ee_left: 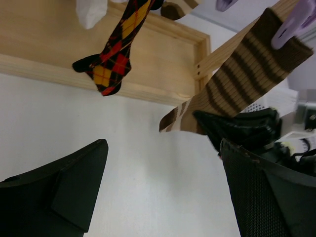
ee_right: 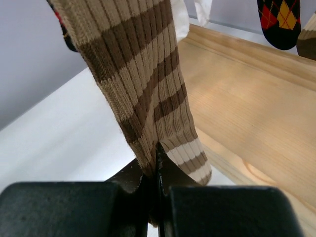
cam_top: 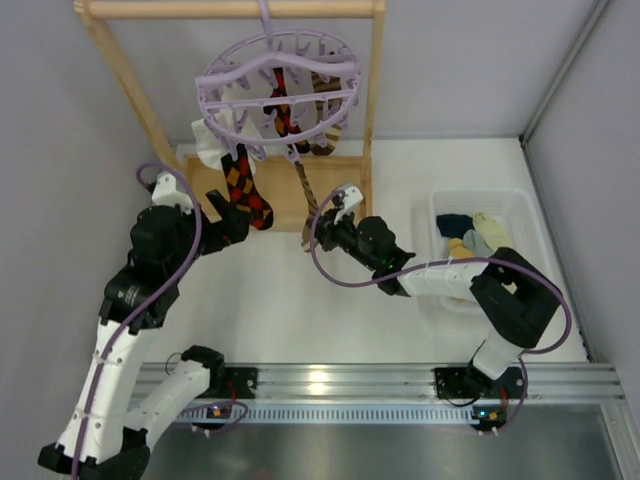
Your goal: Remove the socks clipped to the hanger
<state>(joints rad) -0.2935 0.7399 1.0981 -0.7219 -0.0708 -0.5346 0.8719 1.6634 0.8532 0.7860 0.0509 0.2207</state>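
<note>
Right gripper is pinched tight on the lower end of the brown-and-cream striped sock. The sock hangs from a peg of the lilac hanger on the wooden rack and is not yet pulled free. Left gripper has its jaws wide and holds nothing, just below the argyle sock. Left on the pegs are argyle, white sock, striped, and apparently more brown ones behind the ring (count unclear), so most of the task looks undone.

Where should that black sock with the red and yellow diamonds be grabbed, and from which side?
Probably at its loose lower end. The argyle sock hangs from a peg on the hanger, top pinched, foot dangling free above the wooden rack base. Coming from the near side, where the open left tool is, lets it pinch across the flat fabric.
</note>
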